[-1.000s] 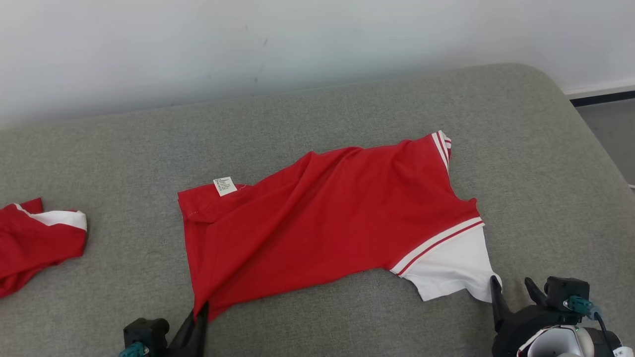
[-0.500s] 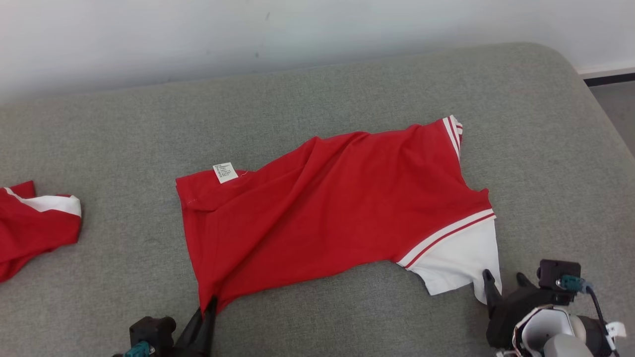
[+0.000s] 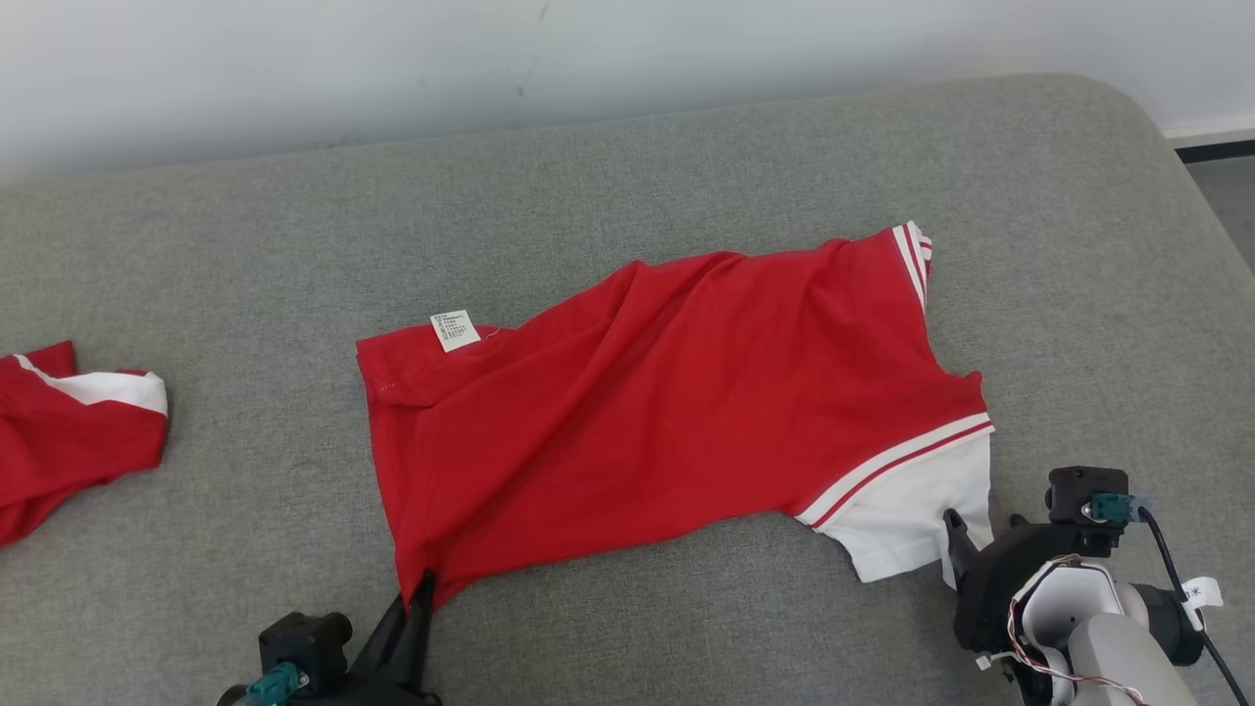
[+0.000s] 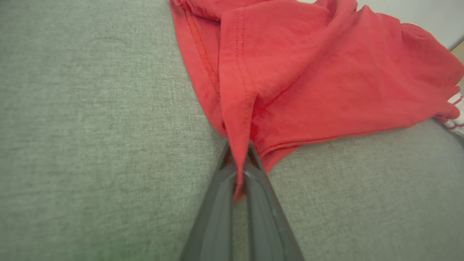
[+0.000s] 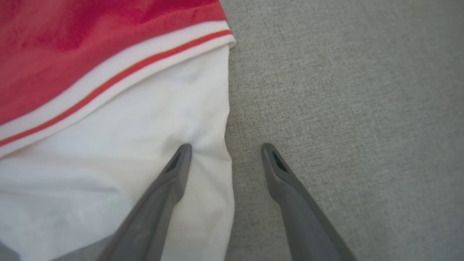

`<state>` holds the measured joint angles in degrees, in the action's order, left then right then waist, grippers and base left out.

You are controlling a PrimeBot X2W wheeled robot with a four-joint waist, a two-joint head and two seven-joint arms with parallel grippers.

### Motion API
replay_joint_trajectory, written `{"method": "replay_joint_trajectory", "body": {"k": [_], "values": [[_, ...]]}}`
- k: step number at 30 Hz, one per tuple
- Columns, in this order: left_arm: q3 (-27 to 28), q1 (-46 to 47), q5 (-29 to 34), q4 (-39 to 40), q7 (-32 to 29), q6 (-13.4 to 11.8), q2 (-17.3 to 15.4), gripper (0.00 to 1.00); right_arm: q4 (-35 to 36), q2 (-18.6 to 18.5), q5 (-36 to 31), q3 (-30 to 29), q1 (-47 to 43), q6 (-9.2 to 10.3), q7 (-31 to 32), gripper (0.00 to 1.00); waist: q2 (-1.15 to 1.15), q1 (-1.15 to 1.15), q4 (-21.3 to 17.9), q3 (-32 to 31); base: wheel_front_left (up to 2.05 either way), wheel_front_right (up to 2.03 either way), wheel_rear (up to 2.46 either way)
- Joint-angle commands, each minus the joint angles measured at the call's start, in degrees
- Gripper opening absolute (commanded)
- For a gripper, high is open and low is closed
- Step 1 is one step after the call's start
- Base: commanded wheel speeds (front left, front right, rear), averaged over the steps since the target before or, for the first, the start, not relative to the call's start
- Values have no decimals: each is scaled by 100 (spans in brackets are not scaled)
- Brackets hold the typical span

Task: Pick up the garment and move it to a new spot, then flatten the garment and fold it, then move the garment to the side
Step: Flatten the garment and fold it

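Garment: a red shirt with a white sleeve, lying mostly flat on the grey cushion, about in the middle and a bit to the right.
Long way: it runs left to right, tilted, so the left end is nearer and the right end is farther.
Which way it points: the straight bottom edge is at the left and the sleeves are at the right, so the top of the shirt points right.
Folds: soft wrinkles run along the shirt from the near left corner toward the far right.
Small tag: a white label sits at the far left corner of the shirt.
Far sleeve: just its red and white striped edge shows at the far right.
Left pincer: clenched on the near left corner of the shirt. In the left wrist view a red point of cloth is squeezed between its two dark fingers.
Right pincer: released, fingers spread wide at the near right edge of the white sleeve. One finger is on the white cloth and the other is over bare cushion, with the sleeve's edge between them.
Other cloth: a second red and white piece lies at the left edge of the cushion, well apart from the shirt.
Behind: a pale wall along the far side.
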<state>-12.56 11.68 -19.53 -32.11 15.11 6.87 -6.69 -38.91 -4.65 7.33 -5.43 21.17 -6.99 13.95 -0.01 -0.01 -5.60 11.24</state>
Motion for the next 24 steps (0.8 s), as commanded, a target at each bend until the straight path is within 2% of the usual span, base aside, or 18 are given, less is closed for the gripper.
{"method": "replay_joint_trajectory", "body": {"k": [1,4,5,6,7,8,12,18,24], "values": [[-4,75,-7,-25,-25,-35,-30,0,-250,298,60,243,-103,-87,194,100,1,1,8,8,0,0,0],[-25,87,-32,-40,-24,-42,-18,0,-413,360,281,498,-128,-110,365,100,1,1,36,17,0,0,0],[-29,86,-41,-47,-24,-45,-15,0,-440,367,343,553,-147,-117,409,90,1,1,40,16,0,0,0],[-35,85,-50,-53,-24,-46,-12,0,-460,376,395,593,-164,-118,427,45,1,1,45,14,0,0,0],[-38,82,-60,-62,-24,-38,-13,0,-473,366,425,618,-179,-118,435,31,1,1,48,8,0,0,0],[-39,74,-67,-73,-24,-37,-20,0,-475,343,450,623,-193,-117,414,0,1,1,48,1,0,0,0],[-21,45,-133,-86,-20,-38,-16,0,-316,118,446,507,-172,-77,85,0,1,1,31,-57,0,0,0],[42,164,-372,132,-8,8,6,0,279,6,715,337,24,-58,-600,0,1,1,-10,-246,0,0,0],[44,277,-796,705,-204,43,-18,0,1106,-58,1285,258,89,-56,-752,0,1,1,-51,-487,0,0,0]]}}
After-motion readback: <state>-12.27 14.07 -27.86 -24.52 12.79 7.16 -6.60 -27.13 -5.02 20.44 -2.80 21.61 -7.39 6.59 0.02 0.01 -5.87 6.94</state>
